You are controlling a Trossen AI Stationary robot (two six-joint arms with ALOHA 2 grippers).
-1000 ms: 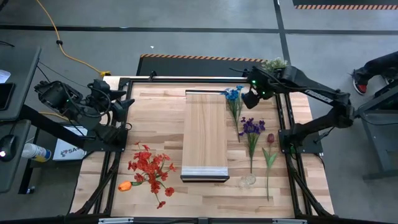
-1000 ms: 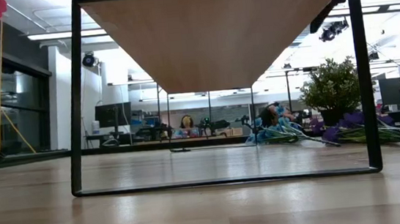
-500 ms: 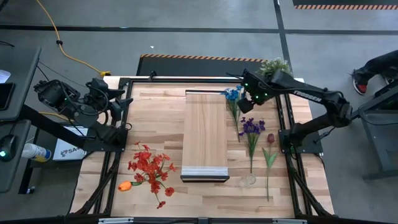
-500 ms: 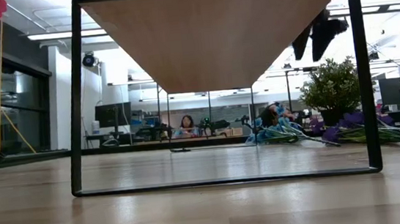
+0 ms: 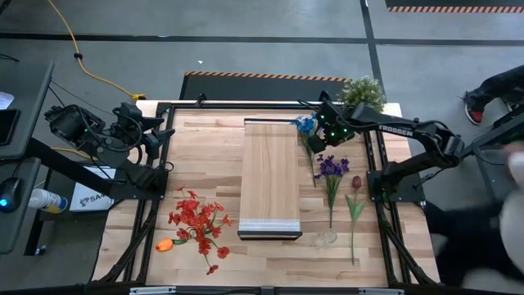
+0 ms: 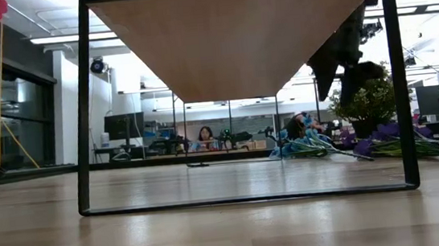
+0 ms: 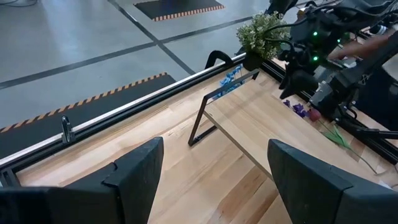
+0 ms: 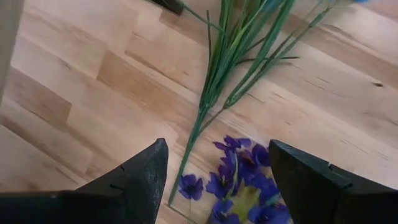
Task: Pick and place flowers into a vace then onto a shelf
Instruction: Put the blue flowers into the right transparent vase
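Observation:
Blue flowers (image 5: 307,124), purple flowers (image 5: 332,168), a dark-red flower (image 5: 356,182) and a green leaf stem (image 5: 354,209) lie flat on the table, right of the raised wooden shelf (image 5: 270,176). A clear glass vase (image 5: 326,238) stands near the front. Red flowers (image 5: 199,221) and an orange one (image 5: 165,244) lie left of the shelf. My right gripper (image 8: 217,186) hangs open above the blue flowers' green stems (image 8: 217,68) and the purple heads (image 8: 239,180), touching neither. My left gripper (image 7: 214,180) waits open, raised at the table's far left.
A bushy potted plant (image 5: 360,86) stands at the far right corner, just behind my right arm. The shelf's black frame legs (image 6: 81,112) stand on the table. A blurred person (image 5: 508,205) moves beyond the table's right side.
My right gripper has come down from above the far right corner toward the blue flowers' stems, shifting slightly toward the shelf and the near edge and tipping more steeply downward. Its fingers have stayed apart. The flowers have not moved.

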